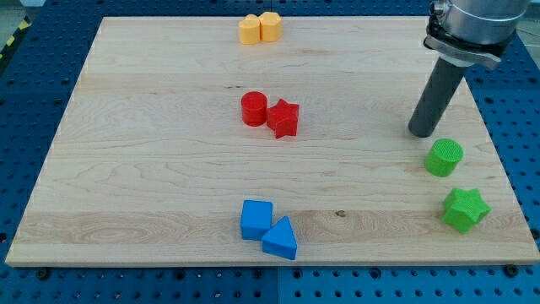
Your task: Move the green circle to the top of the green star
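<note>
The green circle point(444, 157) lies near the board's right edge. The green star point(465, 209) lies just below it, toward the view's bottom right, with a small gap between them. My tip point(421, 132) rests on the board just up and to the left of the green circle, very close to it but apart.
A red circle point(254, 109) and a red star point(283, 118) touch near the board's middle. A blue cube point(256, 219) and a blue triangle point(280, 239) sit at the bottom centre. Two yellow blocks point(260, 28) sit at the top edge. The wooden board point(152, 169) ends just right of the green blocks.
</note>
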{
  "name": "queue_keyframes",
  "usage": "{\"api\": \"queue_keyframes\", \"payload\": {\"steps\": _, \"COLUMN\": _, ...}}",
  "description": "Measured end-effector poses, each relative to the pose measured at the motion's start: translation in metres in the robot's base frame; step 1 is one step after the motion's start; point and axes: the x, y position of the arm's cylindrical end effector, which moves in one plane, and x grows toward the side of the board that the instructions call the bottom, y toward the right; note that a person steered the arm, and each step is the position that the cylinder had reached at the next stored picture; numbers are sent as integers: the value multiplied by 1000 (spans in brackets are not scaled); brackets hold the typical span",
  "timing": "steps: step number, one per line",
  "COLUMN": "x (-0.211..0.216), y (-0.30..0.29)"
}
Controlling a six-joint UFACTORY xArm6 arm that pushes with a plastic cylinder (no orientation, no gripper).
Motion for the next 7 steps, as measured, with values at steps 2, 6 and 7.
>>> {"api": "queue_keyframes", "payload": {"steps": 2, "x": 11, "y": 4}}
{"api": "queue_keyframes", "payload": {"steps": 6, "x": 43, "y": 7}}
{"api": "queue_keyframes", "payload": {"steps": 7, "x": 40, "y": -33}}
